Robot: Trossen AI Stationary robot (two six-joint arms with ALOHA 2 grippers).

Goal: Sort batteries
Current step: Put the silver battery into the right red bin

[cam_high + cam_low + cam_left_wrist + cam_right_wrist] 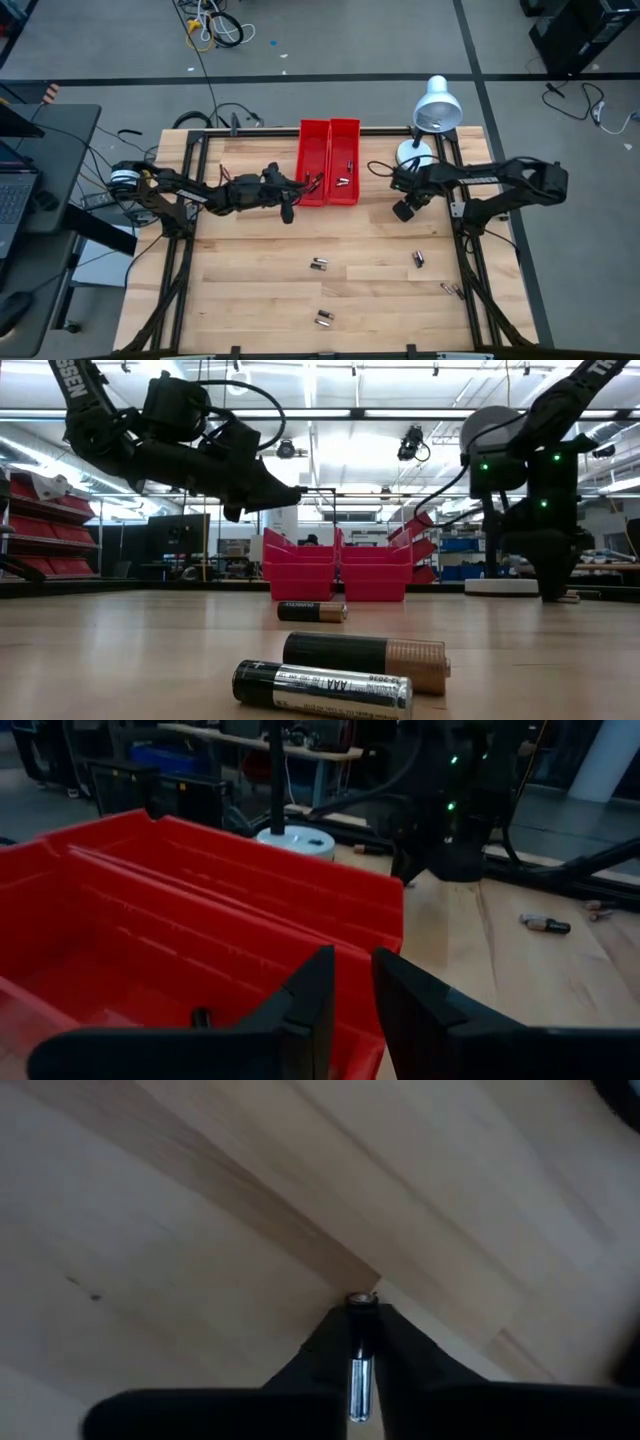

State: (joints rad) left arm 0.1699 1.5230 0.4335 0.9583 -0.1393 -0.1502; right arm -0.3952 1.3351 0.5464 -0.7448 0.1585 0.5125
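Note:
Two red bins (329,160) stand side by side at the table's far middle; the right one holds three batteries (343,181). More batteries lie loose on the wood (319,265), (418,259), (323,319), (452,290); three of them show close in the low view (323,689). My left gripper (297,192) (350,990) hovers at the left bin's left wall, pointing level over the bins, its fingers slightly apart with nothing between them. My right gripper (404,212) (553,596) (358,1320) points down at the table right of the bins, shut on a battery. My right gripper pinches a battery (358,1342) between its two fingers, which come from above and point down. The battery lies along the fingers, its end (357,1302) toward the wood. I cannot tell whether that end touches the table.
A white desk lamp (435,105) stands at the far right corner, its round base (413,155) just behind my right gripper. A small dark thing (200,1017) lies in the bin below my left gripper. The wood between the loose batteries is bare.

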